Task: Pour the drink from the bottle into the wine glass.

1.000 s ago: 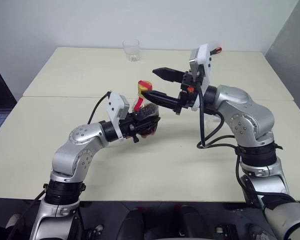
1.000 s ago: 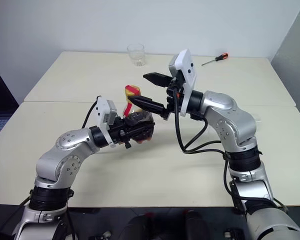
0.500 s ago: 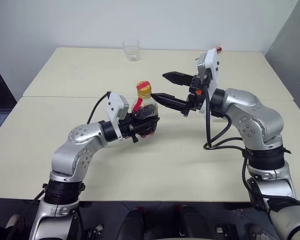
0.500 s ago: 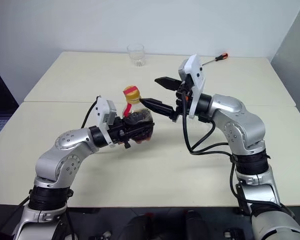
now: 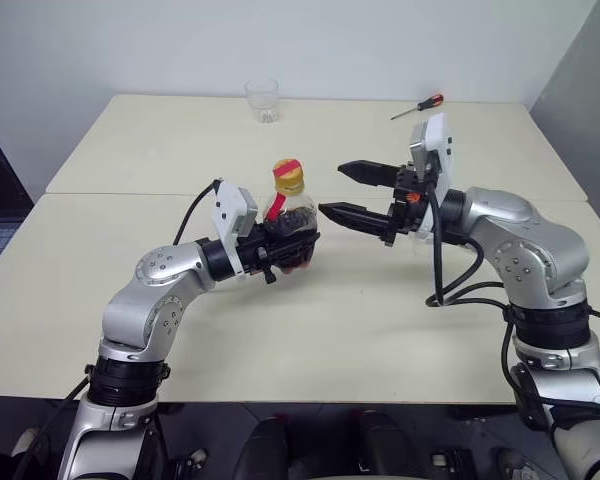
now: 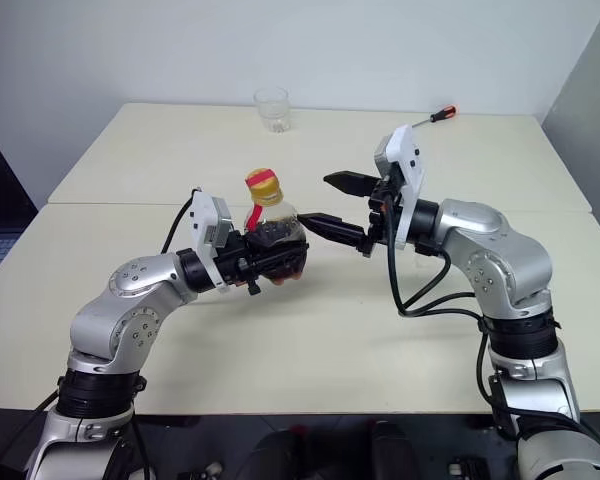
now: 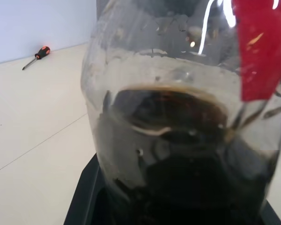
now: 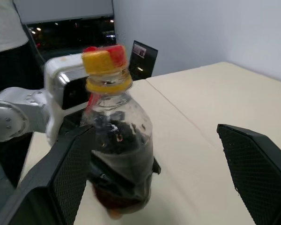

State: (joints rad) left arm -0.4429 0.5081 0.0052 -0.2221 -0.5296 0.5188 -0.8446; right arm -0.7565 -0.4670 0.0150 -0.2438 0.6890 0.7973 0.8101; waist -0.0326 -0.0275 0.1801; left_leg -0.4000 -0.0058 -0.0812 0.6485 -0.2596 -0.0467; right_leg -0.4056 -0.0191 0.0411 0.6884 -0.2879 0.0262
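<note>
Left gripper (image 5: pixel 292 250): fingers clamped on the body of the bottle (image 5: pixel 288 222), holding it upright just above the table (image 5: pixel 310 350). Yellow cap (image 5: pixel 288 176) on top, red band at the neck. The drink (image 7: pixel 178 154) is dark and fills the lower part of the bottle.

Right gripper (image 5: pixel 365 192): fingers spread wide, empty, pointing sideways at the bottle, tips just beside its shoulder, not touching. In the right wrist view the bottle sits nearer one finger (image 8: pixel 65 178) than the other.

Step, as I read it: cap removal, not pouring. Cap looks on, so nothing can come out.

Next move calls for the right gripper to line up on the cap, which sits higher than its tips now, close on it and twist while the left keeps the bottle steady.

Wine glass: can't locate it. The only glass I see is a short tumbler (image 5: pixel 263 100) at the far edge, well apart. Screwdriver (image 5: pixel 417 105) far right, irrelevant.
</note>
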